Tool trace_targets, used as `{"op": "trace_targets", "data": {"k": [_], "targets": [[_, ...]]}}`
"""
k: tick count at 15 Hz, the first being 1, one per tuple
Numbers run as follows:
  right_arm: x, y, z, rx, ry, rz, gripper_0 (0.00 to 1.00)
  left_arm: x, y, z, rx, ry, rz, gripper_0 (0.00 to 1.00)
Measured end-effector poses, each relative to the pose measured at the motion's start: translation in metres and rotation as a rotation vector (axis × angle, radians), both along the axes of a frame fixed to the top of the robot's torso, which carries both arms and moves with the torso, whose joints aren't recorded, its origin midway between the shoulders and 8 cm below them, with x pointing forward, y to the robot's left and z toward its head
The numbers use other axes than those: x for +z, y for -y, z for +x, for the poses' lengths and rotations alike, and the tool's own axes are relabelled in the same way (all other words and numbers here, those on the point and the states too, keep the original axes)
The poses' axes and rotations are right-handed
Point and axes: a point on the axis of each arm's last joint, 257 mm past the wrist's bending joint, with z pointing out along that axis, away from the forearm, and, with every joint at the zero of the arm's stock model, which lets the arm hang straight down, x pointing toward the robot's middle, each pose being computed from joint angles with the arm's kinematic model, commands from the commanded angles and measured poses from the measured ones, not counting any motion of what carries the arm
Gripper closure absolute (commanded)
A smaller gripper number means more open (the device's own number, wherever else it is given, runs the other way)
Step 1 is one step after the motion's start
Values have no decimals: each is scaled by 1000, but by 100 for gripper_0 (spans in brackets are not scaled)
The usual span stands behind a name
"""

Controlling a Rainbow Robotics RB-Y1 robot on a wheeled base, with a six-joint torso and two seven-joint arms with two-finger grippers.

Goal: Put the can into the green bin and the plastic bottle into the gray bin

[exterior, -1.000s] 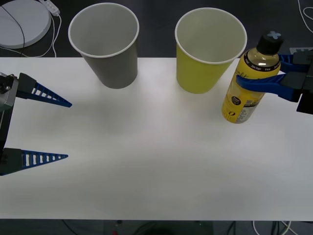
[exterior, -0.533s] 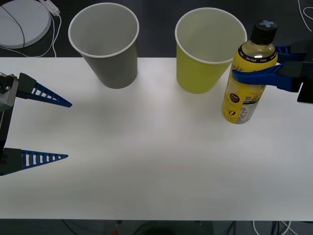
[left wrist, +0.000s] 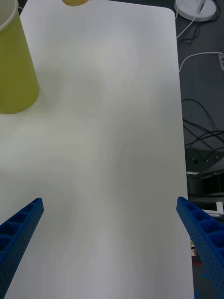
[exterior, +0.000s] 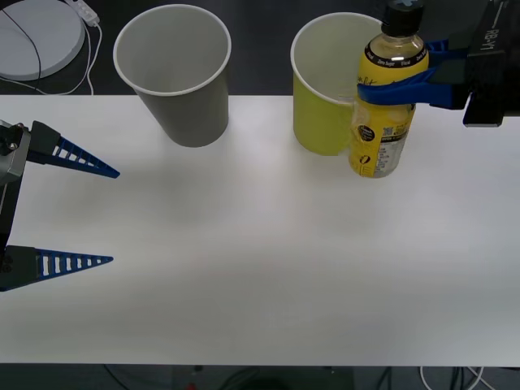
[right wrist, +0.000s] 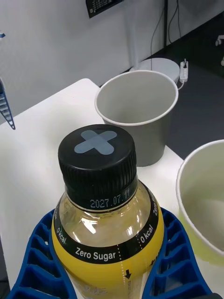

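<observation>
Right now your right gripper (exterior: 396, 88) pinches the plastic bottle (exterior: 385, 101) below its neck, lifted in front of the green bin (exterior: 345, 81). You're mid-carry: next, clear that rim and travel across to the gray bin (exterior: 175, 71). Your left gripper (exterior: 93, 215) waits spread wide.

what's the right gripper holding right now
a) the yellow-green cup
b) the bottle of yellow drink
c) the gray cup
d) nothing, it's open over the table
b: the right gripper has its blue fingers closed around the upper body of the plastic bottle, which hangs in front of the green bin; the right wrist view shows the same grip just below the black cap.
</observation>
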Motion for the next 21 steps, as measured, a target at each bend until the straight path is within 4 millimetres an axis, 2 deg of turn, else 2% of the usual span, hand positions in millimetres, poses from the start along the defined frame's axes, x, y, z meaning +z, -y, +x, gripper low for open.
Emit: {"op": "trace_targets", "data": {"k": [9, 21], "targets": [[22, -44, 56, 42, -5, -37, 100, 0, 0, 0, 0, 0, 0, 0], [41, -100, 117, 35, -60, -67, 100, 0, 0, 0, 0, 0, 0, 0]]}}
